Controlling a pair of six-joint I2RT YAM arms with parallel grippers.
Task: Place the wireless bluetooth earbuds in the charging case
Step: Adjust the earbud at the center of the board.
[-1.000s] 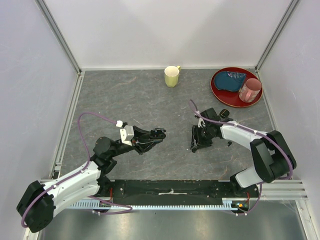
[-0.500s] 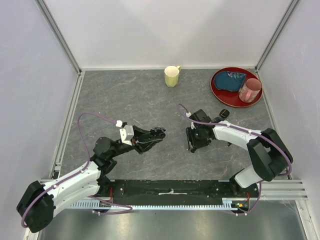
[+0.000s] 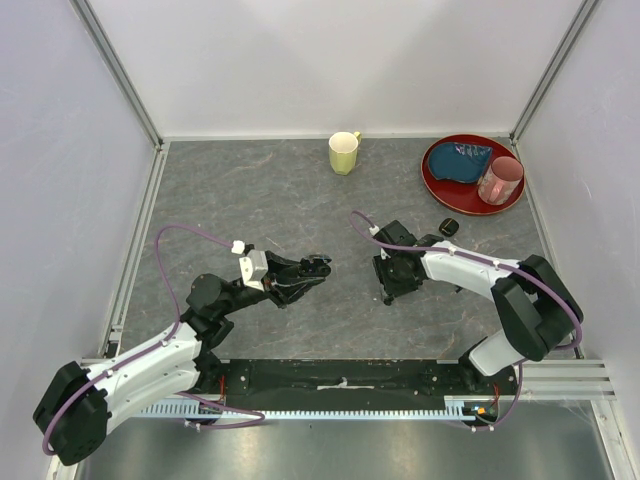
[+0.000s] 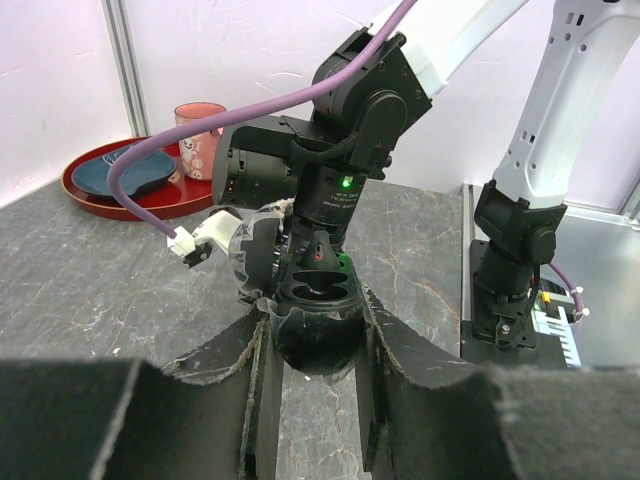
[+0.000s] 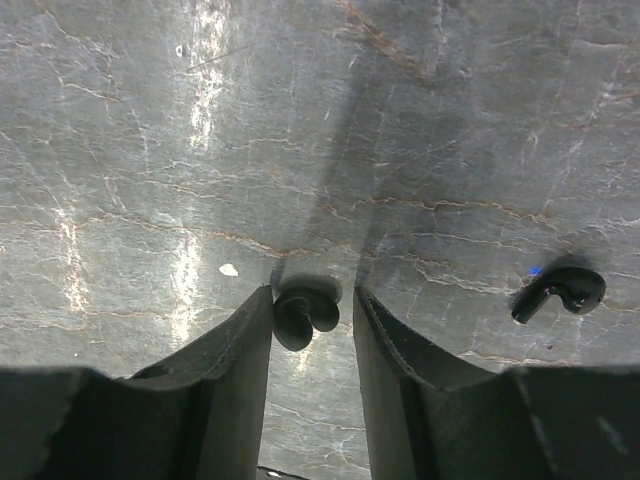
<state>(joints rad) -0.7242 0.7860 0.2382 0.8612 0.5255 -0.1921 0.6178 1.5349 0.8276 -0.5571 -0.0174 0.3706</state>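
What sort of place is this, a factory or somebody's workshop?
Probably a robotics lab test cell: two robot arms bolted to a grey table, plain white walls on metal framing around it, and a few props like a yellow mug.

White-and-black arms (image 3: 150,370), purple cables (image 4: 115,180)

Grey marbled tabletop (image 3: 355,282) lies bare between the left gripper (image 3: 320,266) and right gripper (image 3: 389,296); a small black earbud (image 5: 560,290) lies near the right one. The pale yellow mug (image 3: 344,152) and round red plate (image 3: 445,195) stand far back.
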